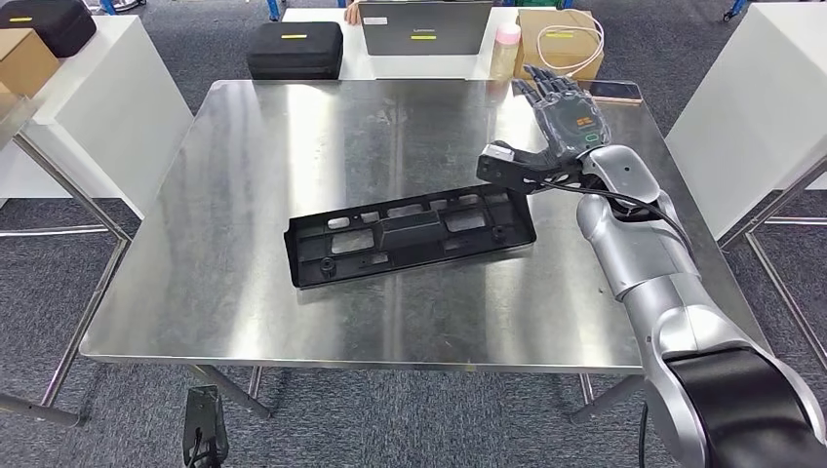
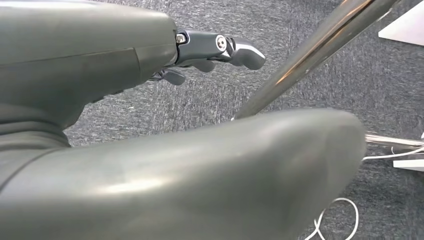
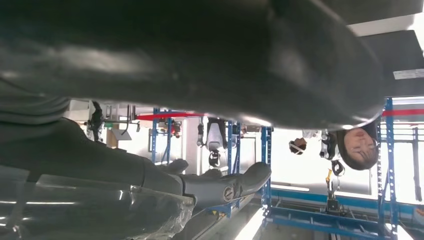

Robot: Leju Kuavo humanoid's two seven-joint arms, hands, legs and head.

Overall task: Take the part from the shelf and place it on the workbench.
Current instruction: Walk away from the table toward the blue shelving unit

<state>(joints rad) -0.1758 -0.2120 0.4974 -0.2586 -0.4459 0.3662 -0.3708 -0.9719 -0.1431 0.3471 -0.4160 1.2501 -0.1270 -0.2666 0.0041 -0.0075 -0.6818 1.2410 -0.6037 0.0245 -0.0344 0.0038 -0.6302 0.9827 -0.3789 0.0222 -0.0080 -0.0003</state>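
The part (image 1: 410, 237), a long black plastic frame, lies flat on the steel workbench (image 1: 244, 292), about in the middle. The right hand (image 1: 564, 112) is up off the bench just past the part's right end, fingers (image 1: 546, 88) stretched out and spread, holding nothing and not touching the part as far as I can see. The left hand (image 2: 150, 125) hangs over grey carpet near a chrome table leg (image 2: 310, 55), fingers sticking out straight, nothing in it.
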